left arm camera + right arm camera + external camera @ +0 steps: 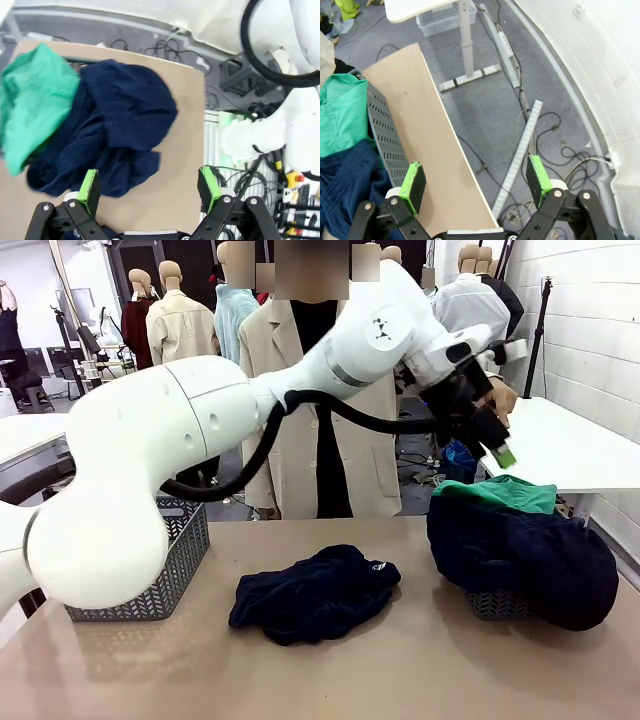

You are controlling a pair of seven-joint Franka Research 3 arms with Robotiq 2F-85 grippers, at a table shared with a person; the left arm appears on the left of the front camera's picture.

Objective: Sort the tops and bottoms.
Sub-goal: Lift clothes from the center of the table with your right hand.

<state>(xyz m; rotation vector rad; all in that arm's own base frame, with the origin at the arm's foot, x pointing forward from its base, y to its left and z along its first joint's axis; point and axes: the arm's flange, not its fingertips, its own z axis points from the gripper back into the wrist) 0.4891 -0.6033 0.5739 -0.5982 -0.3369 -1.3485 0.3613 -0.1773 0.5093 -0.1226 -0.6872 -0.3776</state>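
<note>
On the table [400, 680], one garment [315, 592] lies in the middle. To its right a basket [495, 606] holds a pile — a big garment [520, 555] on top at the front, another garment [495, 493] behind it. A second basket [170, 570] stands at the left. Behind the table stands a person [315, 420].

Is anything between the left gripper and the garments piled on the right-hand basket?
Nothing visible. The open left gripper hangs above the navy garment and green garment, with only air between them.
</note>
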